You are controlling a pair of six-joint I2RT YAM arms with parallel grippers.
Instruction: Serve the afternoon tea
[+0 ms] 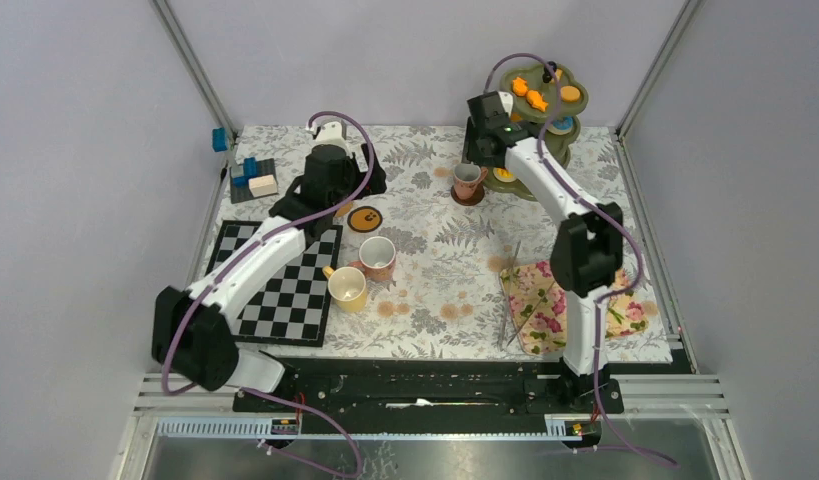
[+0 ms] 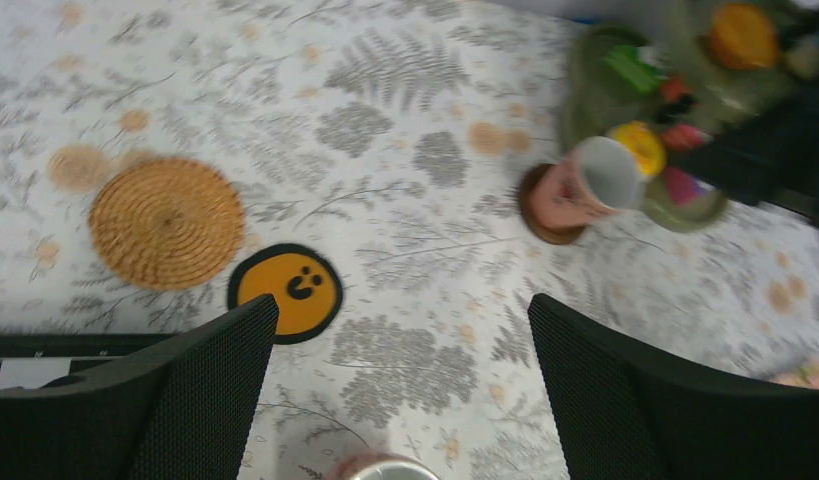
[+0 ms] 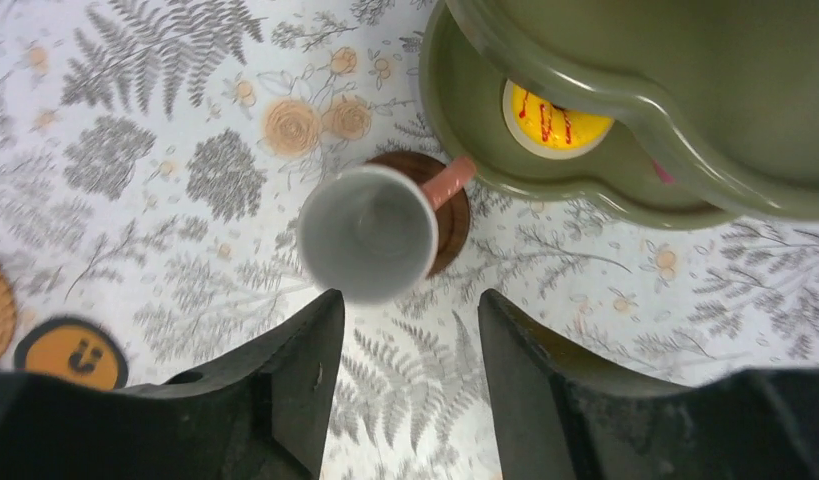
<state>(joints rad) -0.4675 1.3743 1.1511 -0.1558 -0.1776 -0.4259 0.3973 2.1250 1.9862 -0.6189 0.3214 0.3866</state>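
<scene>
A pinkish mug (image 1: pixel 468 181) (image 3: pixel 365 232) stands on a dark brown coaster (image 3: pixel 452 215) beside the olive-green stand (image 1: pixel 541 118) (image 3: pixel 465 110), which carries toy pastries. My right gripper (image 3: pixel 410 300) (image 1: pixel 475 152) hovers open just short of this mug, with nothing between its fingers. My left gripper (image 2: pixel 403 305) is wide open and empty above the cloth. An orange smiley coaster (image 2: pixel 288 290) (image 1: pixel 364 219) lies by its left finger, and a woven coaster (image 2: pixel 166 222) lies beyond that. A second pinkish mug (image 1: pixel 377 258) and a yellow mug (image 1: pixel 347 288) stand mid-table.
A chessboard (image 1: pixel 285 285) lies at the front left, with blue and cream blocks (image 1: pixel 253 178) behind it. A floral cloth (image 1: pixel 550 300) and a thin metal utensil (image 1: pixel 511 292) lie at the front right. Frame posts and walls enclose the table.
</scene>
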